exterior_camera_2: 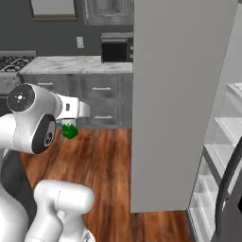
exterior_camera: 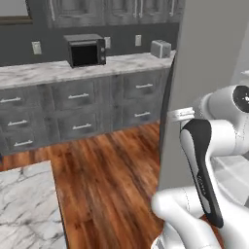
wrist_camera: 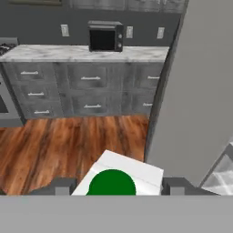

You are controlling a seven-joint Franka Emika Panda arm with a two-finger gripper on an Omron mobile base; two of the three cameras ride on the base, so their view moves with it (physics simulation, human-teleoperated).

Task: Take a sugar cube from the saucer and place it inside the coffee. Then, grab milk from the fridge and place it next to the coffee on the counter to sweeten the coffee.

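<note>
Now the gripper (wrist_camera: 113, 185) clamped the milk (wrist_camera: 119, 178) beside the fridge (exterior_camera_2: 182, 94); best kept upright while carried to the bench (wrist_camera: 86, 53).

Light is even and flat in all three rendered views, with no visible lamp or window beam. The fridge (exterior_camera_2: 182, 94) side panel reads as one smooth pale grey sheet, slightly darker toward its left edge in the hand view. The wood floor (exterior_camera: 112, 180) carries soft glossy streaks but no cast shadows from the arm. Upper cabinets behind the microwave (exterior_camera: 85, 50) sit dim against the dark wall, while the counter (exterior_camera: 73, 69) stays bright. Edges are soft and coarse throughout: drawer handles blur and the marble veins smear. The milk (wrist_camera: 119, 179) top near the hand camera looks blocky, its green cap a flat disc without shading.
</note>
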